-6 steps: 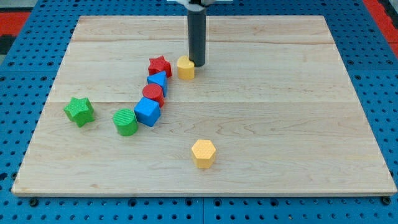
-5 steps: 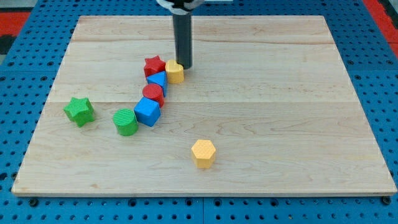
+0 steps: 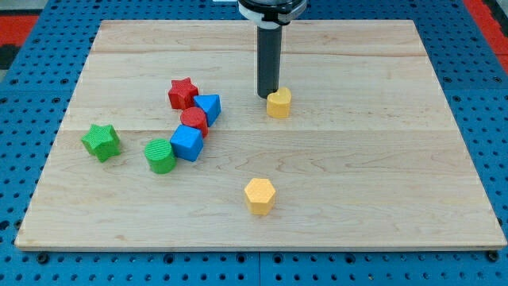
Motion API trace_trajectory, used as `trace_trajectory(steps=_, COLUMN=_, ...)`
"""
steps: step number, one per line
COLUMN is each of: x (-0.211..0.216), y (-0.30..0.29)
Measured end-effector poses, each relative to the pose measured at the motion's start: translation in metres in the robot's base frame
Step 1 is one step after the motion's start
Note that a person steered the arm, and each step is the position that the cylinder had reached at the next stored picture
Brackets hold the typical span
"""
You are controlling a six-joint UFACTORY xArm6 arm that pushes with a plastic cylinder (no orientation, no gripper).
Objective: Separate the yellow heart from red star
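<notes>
1. The yellow heart [image 3: 279,103] has moved to the view's right, now well apart from the red star [image 3: 182,93].
2. My tip [image 3: 267,97] touches the heart's upper left.
3. The tool is a bare rod, with nothing to open or clamp.
4. I judge separation achieved.

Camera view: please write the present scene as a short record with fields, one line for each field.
tip: my tip stands just at the upper left of the yellow heart
red star: left of the heart, with bare board between them
cluster: blue block, red cylinder, blue cube, green cylinder
apart: green star at left; yellow hexagon at bottom
surface: wooden board
</notes>
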State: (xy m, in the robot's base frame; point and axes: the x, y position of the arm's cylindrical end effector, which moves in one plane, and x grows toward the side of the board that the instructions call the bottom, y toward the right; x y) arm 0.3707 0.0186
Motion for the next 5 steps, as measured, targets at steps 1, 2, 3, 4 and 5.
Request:
trace_trajectory(steps=1, x=-0.004, y=0.038)
trace_trajectory(steps=2, x=0.001, y=0.074)
trace_trajectory(steps=3, x=0.023, y=0.048)
trace_trajectory(steps=4, x=-0.004, y=0.028)
trace_trajectory(steps=5, x=-0.008, y=0.008)
